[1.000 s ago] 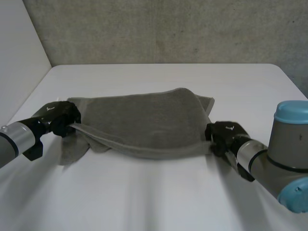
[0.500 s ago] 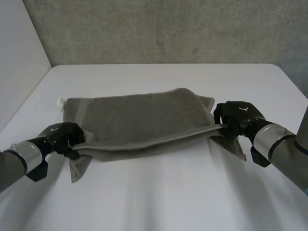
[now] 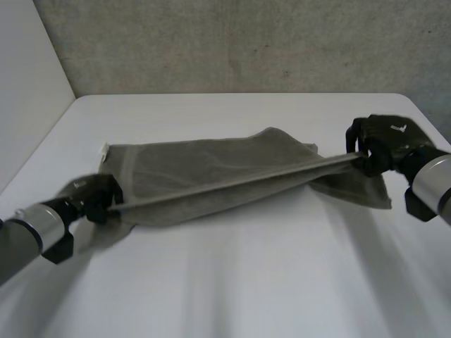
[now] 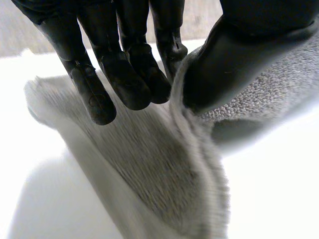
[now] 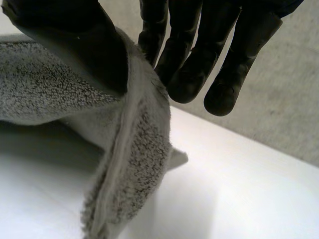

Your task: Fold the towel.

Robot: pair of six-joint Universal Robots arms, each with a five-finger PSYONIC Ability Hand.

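Soft, light and floppy, the towel (image 3: 211,176) sags onto the surface (image 3: 232,282) while the left hand (image 3: 91,199) and right hand (image 3: 380,141) each pinch one end of its taut near edge, seemingly the best hold

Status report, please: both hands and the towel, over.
Left hand pinches towel at its left corner. Right hand pinches the right corner. Edge taut between them. Nothing in the way.

Head camera peers down from the near edge across the table (image 3: 232,282) toward the far wall (image 3: 246,42). Wrist cameras sit tight against left hand (image 4: 119,74) and right hand (image 5: 192,59); all share the towel (image 3: 211,176).
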